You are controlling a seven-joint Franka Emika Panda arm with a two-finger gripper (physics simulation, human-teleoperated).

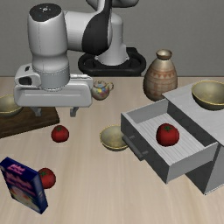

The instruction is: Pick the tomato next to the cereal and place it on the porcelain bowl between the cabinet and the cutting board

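Note:
A red tomato [46,178] lies on the table touching the right side of the blue cereal box [24,184] at the exterior view's lower left. The small cream porcelain bowl [114,138] sits between the dark cutting board [28,122] and the grey cabinet [206,131]. My gripper [58,112] hangs open over the table beside the cutting board, its two fingers wide apart with nothing between them. A second tomato [59,134] lies just below the gripper, apart from it.
The cabinet's drawer [153,150] stands pulled out with a third tomato [167,134] inside. A tan bowl [210,94] rests on the cabinet top, another bowl [7,107] on the cutting board. A small teapot [103,87] and a ribbed vase [163,74] stand farther back.

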